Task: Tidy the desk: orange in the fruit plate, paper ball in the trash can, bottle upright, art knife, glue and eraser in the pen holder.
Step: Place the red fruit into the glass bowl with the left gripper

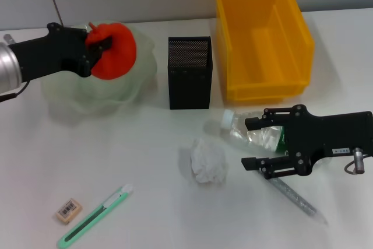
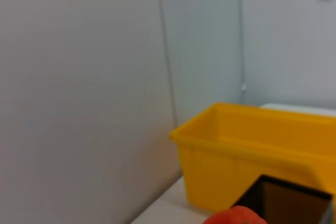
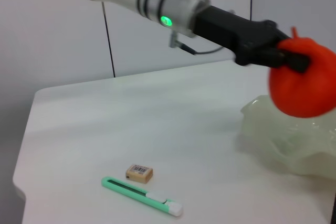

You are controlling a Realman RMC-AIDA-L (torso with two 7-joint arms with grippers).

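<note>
My left gripper (image 1: 100, 46) is shut on the orange (image 1: 116, 51) and holds it just above the pale green fruit plate (image 1: 70, 100). The right wrist view shows the same orange (image 3: 302, 87), gripper (image 3: 286, 59) and plate (image 3: 286, 142). The clear bottle (image 1: 250, 129) lies on its side, and my right gripper (image 1: 253, 143) stands open with its fingers well above it. The paper ball (image 1: 208, 160) rests in front of the black mesh pen holder (image 1: 189, 80). The glue (image 1: 297, 199) lies by the right gripper. The green art knife (image 1: 96, 217) and the eraser (image 1: 69, 210) lie front left.
The yellow trash can (image 1: 262, 39) stands at the back right beside the pen holder. It also shows in the left wrist view as the trash can (image 2: 252, 150) with the pen holder (image 2: 286, 200) in front. The table's front edge runs close to the art knife (image 3: 142, 196) and eraser (image 3: 139, 172).
</note>
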